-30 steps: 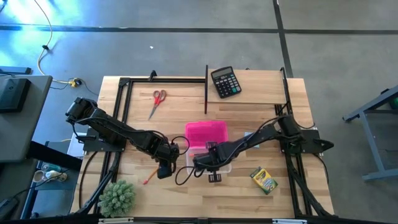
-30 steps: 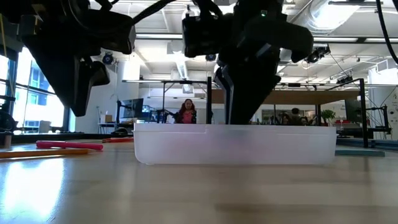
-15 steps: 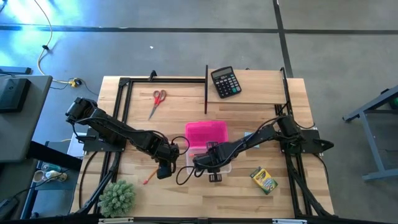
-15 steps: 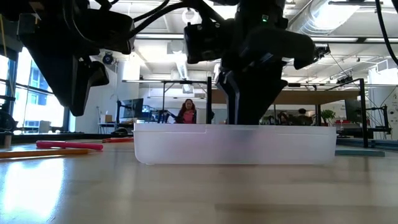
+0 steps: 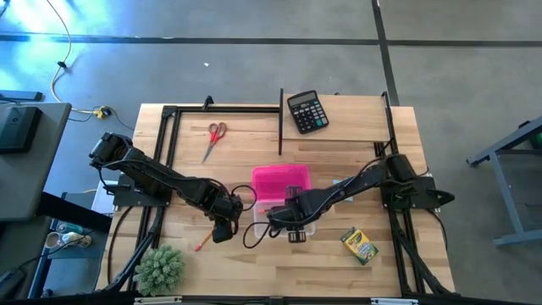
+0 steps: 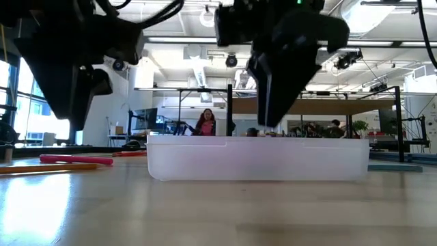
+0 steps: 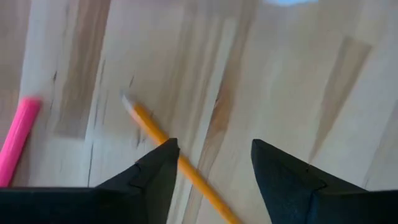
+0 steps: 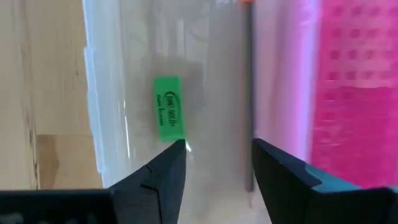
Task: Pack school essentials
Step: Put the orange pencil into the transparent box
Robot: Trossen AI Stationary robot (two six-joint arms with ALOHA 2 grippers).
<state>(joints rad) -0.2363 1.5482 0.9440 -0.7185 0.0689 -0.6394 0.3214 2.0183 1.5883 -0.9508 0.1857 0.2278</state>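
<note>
The wooden desk [image 5: 254, 135] is the biggest thing here. Two dark arms reach in over it from the sides.

The left arm comes from the left edge. Its left gripper [image 7: 211, 165] hangs low over the desk, just left of the clear box, and its two fingers are wide apart with nothing in them. An orange pencil [image 7: 180, 168] lies flat on the wood right under that gap. A pink pen [image 7: 17, 140] lies flat near the pencil, not touching it.

The right arm comes from the right edge. Its right gripper [image 8: 217, 158] hangs over the clear box [image 6: 259, 158], and its fingers are a little apart and hold nothing.

The clear box sits near the front middle of the desk. Its pink lid [image 5: 281, 182] lies open behind it. Inside the box a small green eraser [image 8: 168, 109] lies flat on the bottom. A thin dark pencil [image 8: 248, 99] lies along the side next to the pink lid.

A fuzzy green ball [image 5: 160, 269] sits at the front left corner. A black calculator [image 5: 306, 111] lies at the back. A long thin dark stick [image 5: 280, 123] lies just left of it. Red scissors [image 5: 213, 139] lie at the back left, well apart from the box. A yellow-green crayon box [image 5: 359, 245] lies at the front right, near the clear box.

Far behind the desk, a person [image 6: 205, 123] sits in the room.
</note>
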